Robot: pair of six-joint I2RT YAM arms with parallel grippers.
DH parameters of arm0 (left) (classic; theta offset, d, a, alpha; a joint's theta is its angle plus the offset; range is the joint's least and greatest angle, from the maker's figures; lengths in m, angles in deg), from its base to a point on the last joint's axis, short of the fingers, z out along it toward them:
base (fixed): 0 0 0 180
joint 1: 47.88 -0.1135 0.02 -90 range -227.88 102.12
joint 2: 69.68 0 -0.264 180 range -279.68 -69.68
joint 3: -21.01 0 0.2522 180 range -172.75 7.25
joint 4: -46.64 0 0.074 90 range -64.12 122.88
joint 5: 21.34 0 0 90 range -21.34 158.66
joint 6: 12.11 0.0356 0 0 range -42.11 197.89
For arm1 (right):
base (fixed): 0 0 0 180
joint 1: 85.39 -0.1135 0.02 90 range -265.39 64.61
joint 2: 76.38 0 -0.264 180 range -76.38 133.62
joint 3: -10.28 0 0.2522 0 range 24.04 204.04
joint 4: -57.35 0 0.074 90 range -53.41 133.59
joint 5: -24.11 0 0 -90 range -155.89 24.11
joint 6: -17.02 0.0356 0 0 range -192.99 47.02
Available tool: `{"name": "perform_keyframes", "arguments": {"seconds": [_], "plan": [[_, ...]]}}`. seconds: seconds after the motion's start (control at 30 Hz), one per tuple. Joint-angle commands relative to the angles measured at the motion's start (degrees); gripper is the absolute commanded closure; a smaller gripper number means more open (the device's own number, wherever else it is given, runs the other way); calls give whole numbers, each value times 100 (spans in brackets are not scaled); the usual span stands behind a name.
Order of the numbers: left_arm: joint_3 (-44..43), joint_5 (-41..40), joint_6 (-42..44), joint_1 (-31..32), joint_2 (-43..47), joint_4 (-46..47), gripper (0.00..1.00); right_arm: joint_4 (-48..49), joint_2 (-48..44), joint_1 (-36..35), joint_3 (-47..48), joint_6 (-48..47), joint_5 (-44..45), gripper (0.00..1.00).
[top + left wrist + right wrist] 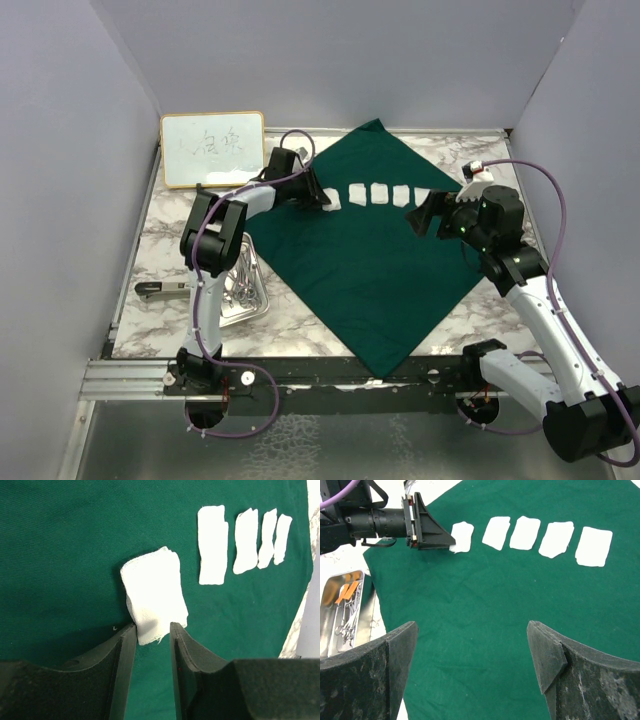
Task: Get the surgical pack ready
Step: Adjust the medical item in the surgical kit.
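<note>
Where the tray sits beside the drape's left corner, the left gripper stands half closed around the near edge of a gauze lying on the drape; whether it grips, I cannot tell. Four more squares run rightward. The right gripper hovers wide open, empty.

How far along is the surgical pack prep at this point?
Done: the green drape is spread flat, and four gauze squares lie in a row on it. In hand: the left gripper straddles a fifth gauze at the row's end; the right gripper hovers open. Remaining: the tray of instruments sits beside the drape, nothing folded.
</note>
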Motion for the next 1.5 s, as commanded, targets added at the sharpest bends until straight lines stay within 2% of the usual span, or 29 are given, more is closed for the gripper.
{"name": "perform_keyframes", "arguments": {"seconds": [0.0, 0.27, 0.37, 0.67, 1.03, 1.47], "plan": [[15, -40, -212, 35, -100, -375, 62, 64, -76, 13, -32, 7, 6, 7], [178, -362, -268, 23, -180, -452, 62, 53, -87, 13, -9, -1, 10, 7], [302, 185, -427, -27, -296, 128, 63, 63, -77, 17, -13, -2, 10, 7], [608, 876, -923, -116, -478, 1449, 65, 44, -70, 18, 12, -7, 45, 8], [474, 848, -905, -116, -518, 1426, 67, 60, -50, 18, 16, -1, 37, 7], [252, 1044, -1029, -167, -98, 1677, 94, 38, -70, 13, 20, -2, 45, 7]]}}
